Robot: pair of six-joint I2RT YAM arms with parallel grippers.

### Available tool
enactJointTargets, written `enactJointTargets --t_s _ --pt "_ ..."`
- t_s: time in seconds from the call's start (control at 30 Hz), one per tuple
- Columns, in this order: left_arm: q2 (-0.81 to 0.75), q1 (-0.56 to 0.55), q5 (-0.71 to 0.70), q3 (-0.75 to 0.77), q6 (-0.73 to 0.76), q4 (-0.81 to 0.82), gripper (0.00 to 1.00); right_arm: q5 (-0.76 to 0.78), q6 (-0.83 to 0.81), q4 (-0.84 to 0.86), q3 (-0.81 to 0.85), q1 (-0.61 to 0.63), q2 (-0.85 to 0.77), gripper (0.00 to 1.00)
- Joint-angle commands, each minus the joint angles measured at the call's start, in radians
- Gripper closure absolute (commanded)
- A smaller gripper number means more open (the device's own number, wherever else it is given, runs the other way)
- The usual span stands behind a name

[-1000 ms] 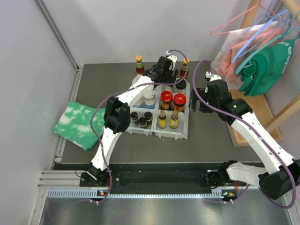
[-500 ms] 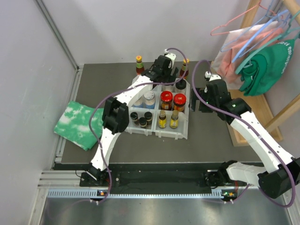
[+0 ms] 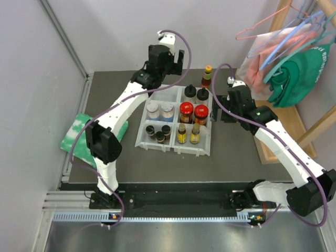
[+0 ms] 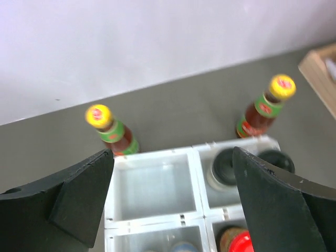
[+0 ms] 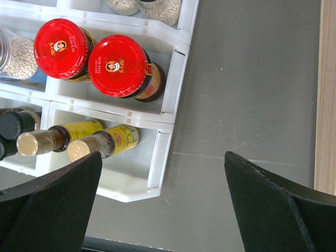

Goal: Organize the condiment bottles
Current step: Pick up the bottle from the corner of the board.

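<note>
Your table [image 3: 236, 163] is dark grey, walled on the left and back. On the right it is hemmed by a wooden rack [image 3: 294, 123] hung with hangers and clothes; the right wrist view shows its edge as a pale strip. A green-white cloth [image 3: 73, 137] lies at the left edge, partly under the left arm. The white tray [image 3: 173, 150] sits mid-table with bare table on every side. Your left gripper [image 4: 170, 157] hangs over the tray's back wall, fingers spread wide with nothing between them. Your right gripper [image 5: 161, 157] is just as wide and holds nothing, over the bare lane between tray and rack. In the tray's right half, two red-lidded jars [image 5: 113, 65] touch each other; each lid carries a small portrait emblem, its writing too small to read. Behind them stand two black-capped bottles [image 3: 190, 93], and beside them, left, two pale-lidded jars [image 3: 153, 109]. The back-left compartment [image 4: 155, 186] shows only its white floor. Two sauce bottles [image 4: 262, 107] stand on the table just behind the tray, yellow caps with a red mark and green neck bands, unreadable. Only the left wrist view shows the left one; from above, the arm hides it. At front right are two yellow-labelled bottles [image 5: 100, 143], print illegible, and at front left three dark jars [image 3: 159, 135].
</note>
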Motion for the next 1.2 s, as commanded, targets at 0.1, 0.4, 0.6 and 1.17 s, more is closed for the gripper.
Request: enactJointTargets --t_s 0.1,0.4,0.6,1.17 --pt "0.024 0.100 -0.031 0.005 -0.109 0.034 0.01 0.005 0.002 0.025 0.033 0.009 0.001 0.01" --pt "0.124 0.190 0.082 0.005 -0.163 0.135 0.01 0.005 -0.001 0.027 0.028 0.008 0.012 0.01" --pt "0.201 0.227 0.127 0.029 -0.190 0.193 0.01 0.006 -0.004 0.024 0.027 0.008 0.020 0.01" --pt "0.320 0.249 0.073 0.051 -0.175 0.333 0.19 0.015 -0.007 0.027 0.023 0.009 0.061 0.01"
